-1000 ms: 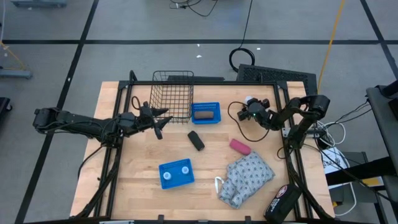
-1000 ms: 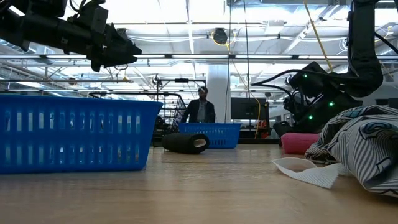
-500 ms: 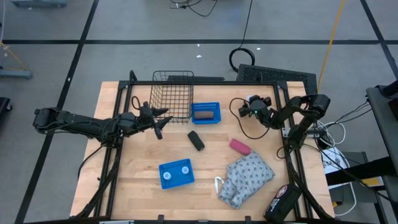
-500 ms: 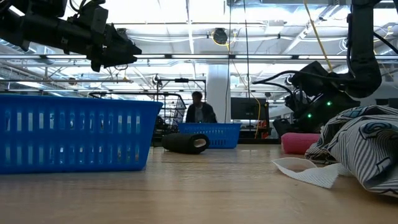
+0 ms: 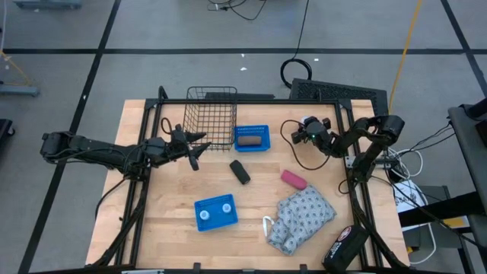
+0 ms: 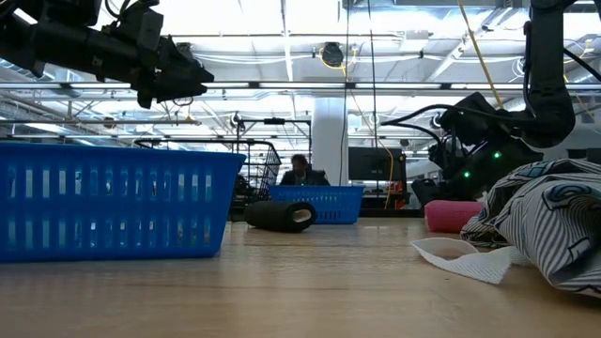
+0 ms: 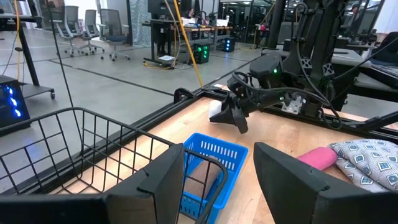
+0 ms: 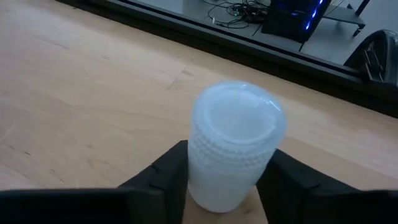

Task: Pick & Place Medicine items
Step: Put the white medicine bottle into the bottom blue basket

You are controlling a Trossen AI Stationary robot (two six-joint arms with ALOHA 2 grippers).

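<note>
One white bottle — no legible label | right fingers clamp it | left fingers apart — empty

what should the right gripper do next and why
Probably lift. The right gripper has its fingers against both sides of the white bottle, which stands on the table far from the blue tray already holding two white caps.

Wire basket, 2 blue trays, patterned cloth.
</note>
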